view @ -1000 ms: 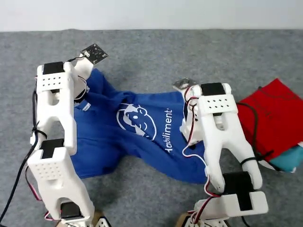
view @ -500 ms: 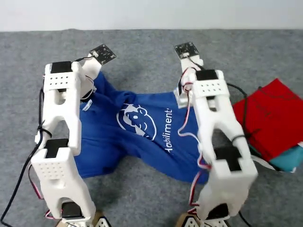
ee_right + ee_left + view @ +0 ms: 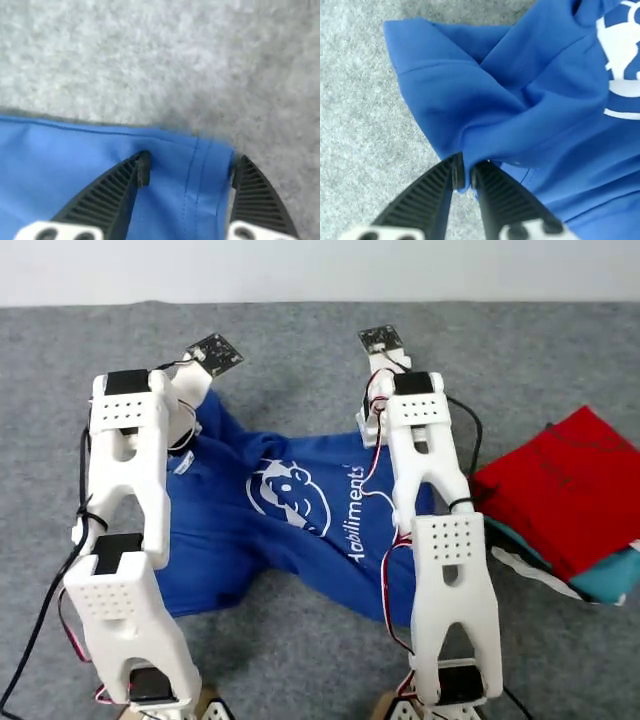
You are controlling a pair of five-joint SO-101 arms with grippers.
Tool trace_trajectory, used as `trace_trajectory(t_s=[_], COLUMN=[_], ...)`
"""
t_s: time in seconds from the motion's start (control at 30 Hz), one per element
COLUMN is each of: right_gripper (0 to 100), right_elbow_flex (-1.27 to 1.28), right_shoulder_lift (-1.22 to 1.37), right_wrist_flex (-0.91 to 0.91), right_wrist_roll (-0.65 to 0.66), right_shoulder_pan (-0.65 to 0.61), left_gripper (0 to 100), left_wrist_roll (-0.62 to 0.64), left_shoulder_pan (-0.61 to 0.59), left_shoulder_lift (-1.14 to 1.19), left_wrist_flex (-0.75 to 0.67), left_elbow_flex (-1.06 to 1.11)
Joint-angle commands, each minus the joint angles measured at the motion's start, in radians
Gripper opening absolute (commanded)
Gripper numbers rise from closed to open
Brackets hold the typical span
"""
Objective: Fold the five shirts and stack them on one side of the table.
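Observation:
A blue shirt (image 3: 300,530) with a white print lies crumpled across the middle of the grey table. My left gripper (image 3: 463,175) is shut on a fold of the blue shirt's (image 3: 520,100) edge at the shirt's far left corner, under the left arm (image 3: 130,460). My right gripper (image 3: 190,170) stands open over the hemmed corner of the blue shirt (image 3: 100,170), one finger (image 3: 142,167) on the cloth and the other (image 3: 242,172) just off its edge. The right arm (image 3: 420,470) stretches over the shirt's right side.
A folded red shirt (image 3: 560,490) rests on a teal one (image 3: 615,580) at the table's right edge. Bare grey felt (image 3: 300,360) lies beyond the blue shirt toward the white wall.
The right arm has stretched forward from the shirt's right side to its far right corner. The left arm has stayed in place, still holding the shirt.

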Motion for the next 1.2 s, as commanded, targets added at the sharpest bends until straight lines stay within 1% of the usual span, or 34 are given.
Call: trace_trajectory(t_s=[0.0,0.07,0.13,0.17,0.33,0.47,0.6,0.73,0.83,1.0,1.17], right_gripper=[15.3,7.7,1.4,0.6,1.0,1.0,1.0,1.0,1.0,1.0,1.0], right_elbow_flex=[-0.25,-0.33,-0.387,-0.402,-0.437,-0.525,-0.525,-0.525,-0.525,-0.525,-0.525], right_shoulder_lift=[0.09,0.133,0.162,0.171,0.17,0.124,-0.004,-0.145,-0.243,-0.409,-0.579], right_wrist_flex=[0.071,0.097,0.128,0.148,0.225,0.28,0.303,0.305,0.302,0.297,0.3], right_wrist_roll=[-0.003,0.008,0.061,0.084,0.101,0.101,0.101,0.101,0.095,0.095,0.101], right_shoulder_pan=[0.019,0.018,0.018,0.018,0.021,0.024,0.036,0.051,0.061,0.065,0.067], left_gripper=[1,1,1,1,1,1,1,1,1,1,1], left_wrist_roll=[0.005,0.005,0.005,0.005,0.005,0.008,0.012,0.077,0.138,0.255,0.288], left_shoulder_pan=[-0.008,-0.008,-0.008,-0.008,-0.006,-0.005,-0.008,-0.005,-0.006,-0.009,-0.009], left_shoulder_lift=[-0.012,-0.012,-0.012,-0.012,-0.012,-0.023,-0.081,-0.216,-0.33,-0.523,-0.7], left_wrist_flex=[0.002,0.002,0.002,0.002,0.002,0.003,0.008,-0.009,-0.057,-0.18,-0.33], left_elbow_flex=[-0.002,-0.002,-0.002,-0.002,-0.002,-0.008,-0.036,-0.038,-0.038,-0.038,-0.038])
